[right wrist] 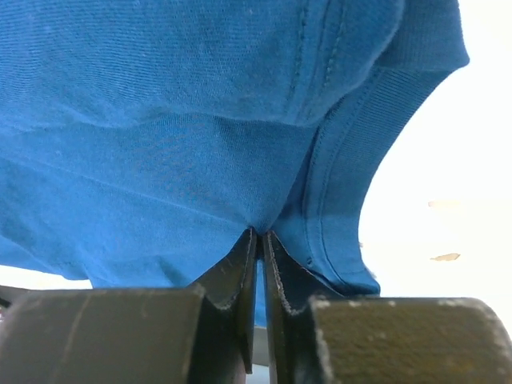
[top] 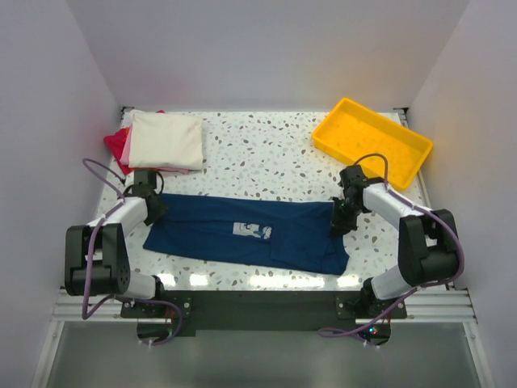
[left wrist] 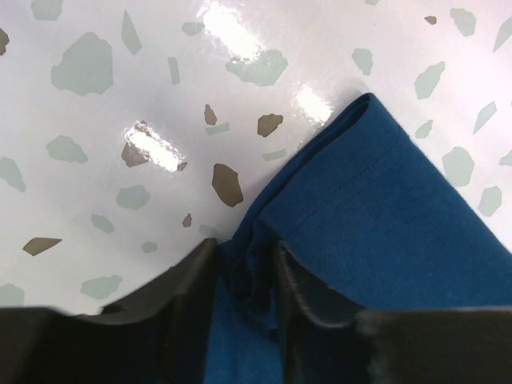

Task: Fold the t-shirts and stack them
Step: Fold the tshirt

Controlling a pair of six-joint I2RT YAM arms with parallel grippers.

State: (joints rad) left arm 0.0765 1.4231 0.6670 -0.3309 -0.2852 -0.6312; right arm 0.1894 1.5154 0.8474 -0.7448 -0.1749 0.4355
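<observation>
left gripper (top: 153, 208) narrowed on the navy t-shirt (top: 202, 230), a fold of the left-end hem bunched between its fingers (left wrist: 192, 296). right gripper (top: 340, 221) pinched almost flat on the same shirt's right end, cloth rising from the thin slit between the two pads. underneath, a glossy white terrazzo table (top: 266, 153) flecked grey and brown, glare along the near edge; plain pale walls (top: 266, 48) on three sides. counted: two arms, two grippers, four shirts, one tray. navy t-shirt stretched lengthwise across the near half of the table between the grippers, pale square print (top: 252, 231) facing up near its middle. other three folded and stacked at the far left corner: cream t-shirt (top: 166, 139) on top, pink t-shirt (top: 127, 145) showing as an edge beneath, red t-shirt (top: 113, 144) lowest. yellow tray (top: 371, 139) at the far right corner, well apart from the stack.
</observation>
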